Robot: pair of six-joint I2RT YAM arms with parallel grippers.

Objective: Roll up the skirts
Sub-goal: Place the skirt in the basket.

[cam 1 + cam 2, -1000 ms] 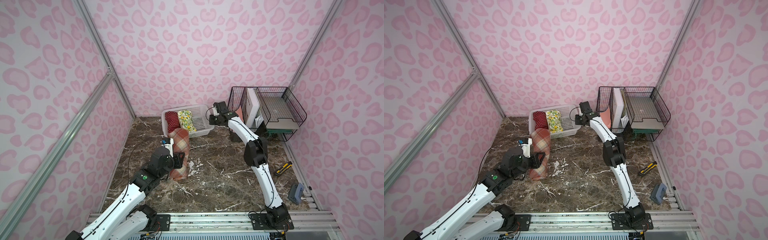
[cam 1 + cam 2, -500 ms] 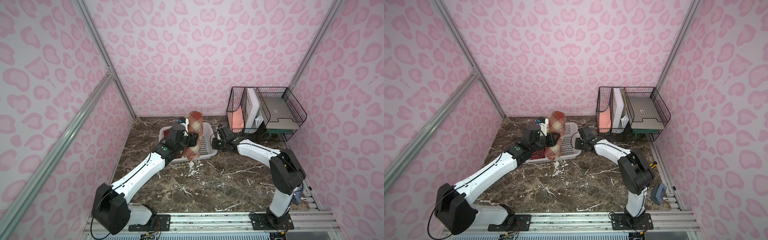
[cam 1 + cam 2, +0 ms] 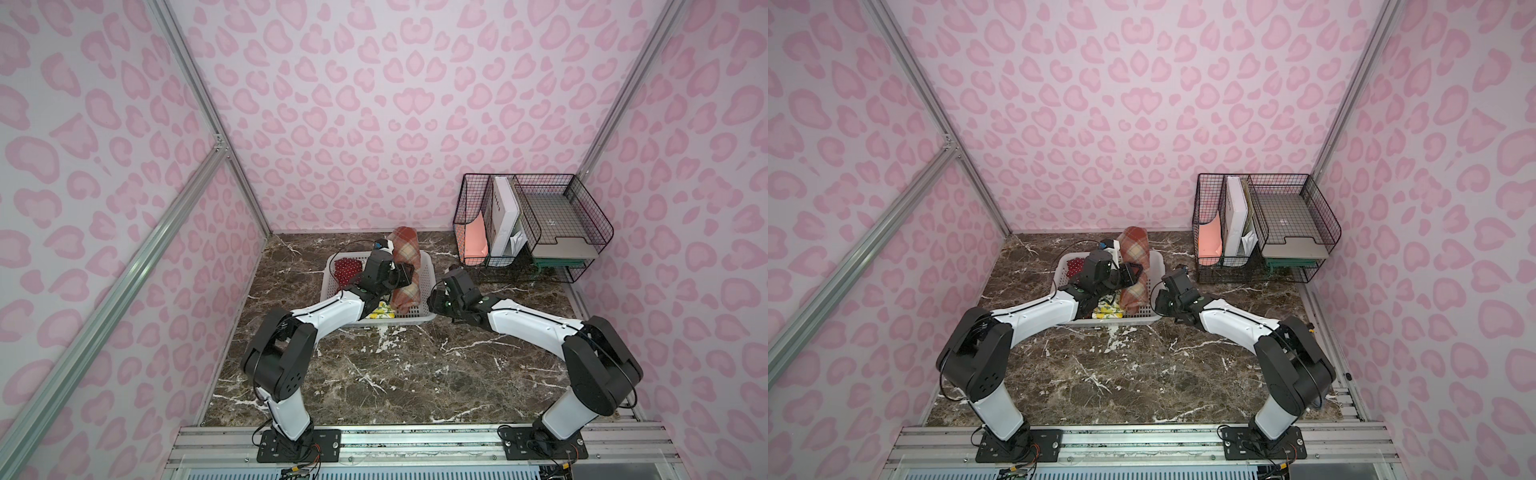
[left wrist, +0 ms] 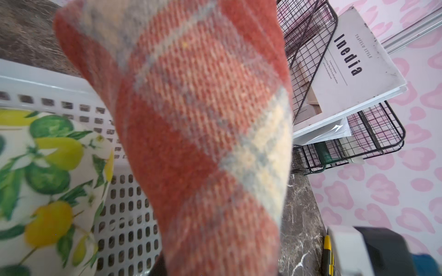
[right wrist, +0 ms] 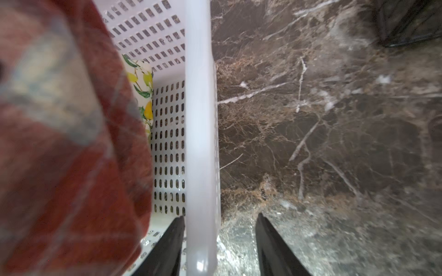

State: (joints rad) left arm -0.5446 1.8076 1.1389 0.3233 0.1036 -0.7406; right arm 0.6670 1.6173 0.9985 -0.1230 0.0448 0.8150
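My left gripper (image 3: 402,275) is shut on the rolled rust-red and cream plaid skirt (image 3: 405,253) (image 3: 1136,249) (image 4: 203,131), which hangs at a slant over the right part of the white lattice basket (image 3: 395,321) (image 3: 1142,319). The red polka-dot skirt (image 3: 347,268) (image 3: 1076,266) lies rolled in the basket's far left. A rolled lemon-print skirt (image 3: 382,312) (image 4: 47,179) (image 5: 143,90) lies beside it, mostly hidden under my left arm. My right gripper (image 3: 431,298) (image 5: 220,216) is open and straddles the basket's right rim (image 5: 201,143), one finger inside, one outside.
A black wire rack (image 3: 532,224) (image 3: 1266,220) with a white book (image 4: 346,71) and a pink folder stands at the back right, close to the basket. A yellow-black tool (image 4: 327,251) lies on the dark marble table (image 3: 415,374). Pink walls enclose three sides.
My left gripper carried the plaid roll over the basket. The right gripper drew the basket nearer, then opened its jaws around the rim.
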